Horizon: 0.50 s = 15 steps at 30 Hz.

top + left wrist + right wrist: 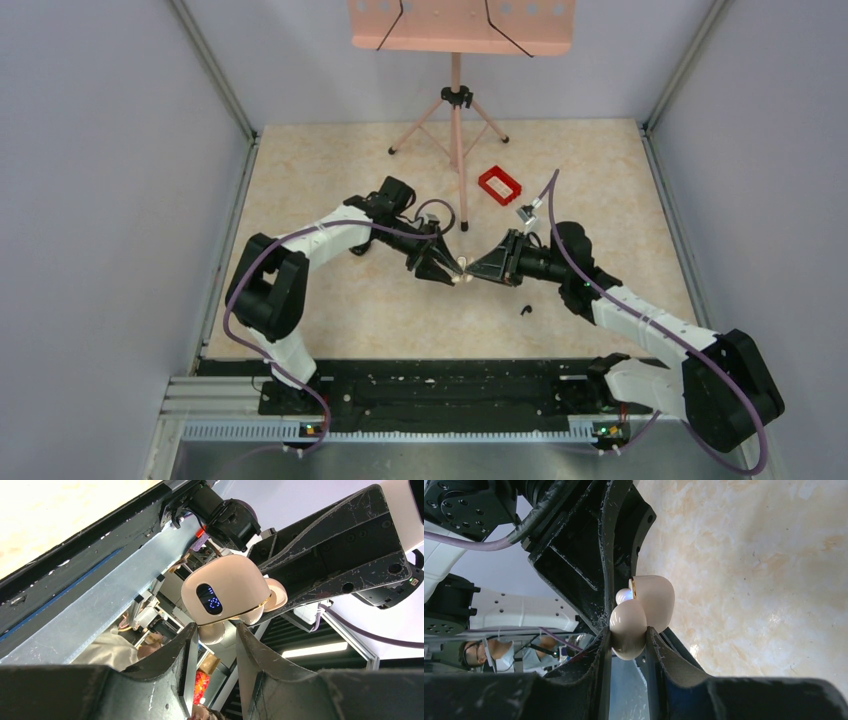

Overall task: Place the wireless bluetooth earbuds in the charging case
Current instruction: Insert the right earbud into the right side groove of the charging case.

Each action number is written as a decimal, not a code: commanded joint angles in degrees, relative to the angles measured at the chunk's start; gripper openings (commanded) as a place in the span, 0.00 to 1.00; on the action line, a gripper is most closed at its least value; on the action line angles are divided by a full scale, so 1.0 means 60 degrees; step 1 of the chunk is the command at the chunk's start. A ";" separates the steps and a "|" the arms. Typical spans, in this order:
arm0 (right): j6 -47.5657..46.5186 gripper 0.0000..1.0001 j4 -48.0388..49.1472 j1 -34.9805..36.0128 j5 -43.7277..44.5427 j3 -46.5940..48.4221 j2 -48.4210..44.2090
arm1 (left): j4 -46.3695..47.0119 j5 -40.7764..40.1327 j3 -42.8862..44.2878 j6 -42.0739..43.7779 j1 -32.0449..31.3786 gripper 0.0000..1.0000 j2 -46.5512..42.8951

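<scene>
My left pincer point(216, 630) stretches in from the left over the pale marbled tabletop point(350, 320), its two dark fingers part-way apart. Between their tips sits a rounded cream earbud, next to the charging case point(220, 587). The case is a small cream, pebble-shaped shell with a thin gold seam and a dark window lit with blue marks. My left wrist view shows a sliver of background between that earbud and one finger, so I am not clamped on it. Whether the other finger touches it I cannot tell.

The case is held off the table at the middle, where my two pincers meet tip to tip. Whether its lid is up I cannot tell. Behind it, at the far edge, stands a pink music stand point(457, 110) on a tripod.

My right pincer point(628, 629) is pinched narrow on another rounded cream piece, both fingers pressed against it. Further back lies a small red rectangular tray point(500, 185). One tiny black hooked earbud point(525, 310) lies on the table near my right forearm, well apart from the case.
</scene>
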 commanded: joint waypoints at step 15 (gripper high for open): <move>-0.0071 0.00 0.0456 0.0249 -0.0751 -0.0187 0.0006 | 0.0830 -0.0112 -0.0057 -0.0148 0.0253 0.38 -0.0229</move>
